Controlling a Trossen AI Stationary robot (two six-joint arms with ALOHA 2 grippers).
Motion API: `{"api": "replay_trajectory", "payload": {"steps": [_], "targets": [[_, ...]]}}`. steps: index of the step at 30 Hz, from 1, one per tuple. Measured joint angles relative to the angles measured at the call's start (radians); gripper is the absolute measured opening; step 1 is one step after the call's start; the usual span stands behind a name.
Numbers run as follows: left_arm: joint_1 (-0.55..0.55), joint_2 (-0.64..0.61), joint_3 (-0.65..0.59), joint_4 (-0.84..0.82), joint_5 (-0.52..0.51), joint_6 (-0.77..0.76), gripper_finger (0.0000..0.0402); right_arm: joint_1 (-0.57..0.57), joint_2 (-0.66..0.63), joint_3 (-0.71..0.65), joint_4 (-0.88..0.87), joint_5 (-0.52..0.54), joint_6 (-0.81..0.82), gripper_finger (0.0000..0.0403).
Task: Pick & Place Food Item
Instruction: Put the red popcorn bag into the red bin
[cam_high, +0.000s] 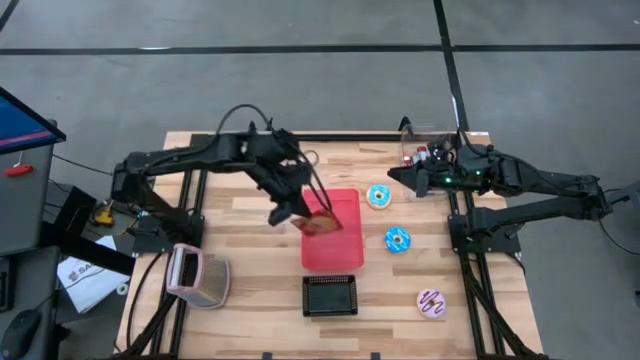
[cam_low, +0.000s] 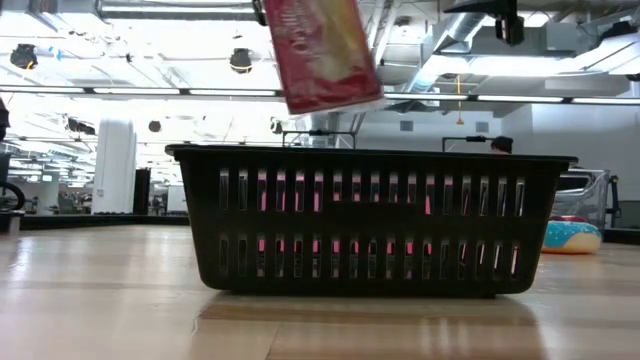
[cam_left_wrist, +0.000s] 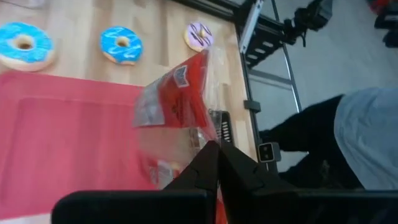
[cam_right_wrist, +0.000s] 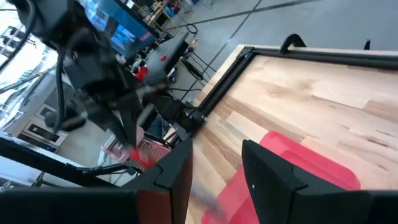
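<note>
Above red tray (cam_high: 335, 250) hangs snack bag (cam_high: 318, 224) (basket (cam_high: 330, 295) nearby)

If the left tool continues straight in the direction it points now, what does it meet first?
Probably the red tray. The left tool, shut on the snack bag, points forward and down above the tray, with the black basket beyond it. Depth is unclear, so this is a judgement.

We see a robotics lab in a big industrial hall: bare grey concrete floor (cam_high: 300, 90), exposed ceiling ducts (cam_low: 440, 40) and strip lights, wooden tabletop (cam_high: 250, 215) on a black metal frame, a monitor (cam_high: 20, 120) and loose cables beside the rig, a person (cam_left_wrist: 348, 143) standing close by.
</note>
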Motion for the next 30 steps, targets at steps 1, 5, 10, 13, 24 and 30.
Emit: {"api": "replay_trajectory", "payload": {"steps": [1, 5, 10, 13, 24, 30], "targets": [[-0.005, 0.015, 0.006, 0.007, 0.003, 0.000, 0.0000, 0.000, 0.000, 0.000, 0.007, 0.000, -0.002, 0.0132], [-0.004, 0.065, 0.009, 0.055, 0.015, 0.002, 0.0000, 0.000, 0.000, 0.000, 0.024, 0.000, -0.004, 0.0132], [-0.005, 0.147, 0.009, 0.108, 0.020, 0.028, 0.0000, 0.001, 0.000, 0.000, 0.024, 0.000, -0.004, 0.0132], [-0.005, 0.195, 0.009, 0.126, 0.018, 0.033, 0.0000, 0.002, 0.000, 0.000, 0.024, 0.000, -0.004, 0.0132], [-0.038, 0.251, 0.002, 0.147, 0.056, 0.059, 0.0000, 0.003, 0.000, 0.000, 0.029, -0.003, -0.004, 0.0132], [-0.038, 0.250, -0.083, 0.205, 0.054, 0.040, 0.0000, 0.003, 0.000, 0.000, 0.034, -0.003, -0.011, 0.0132]]}}
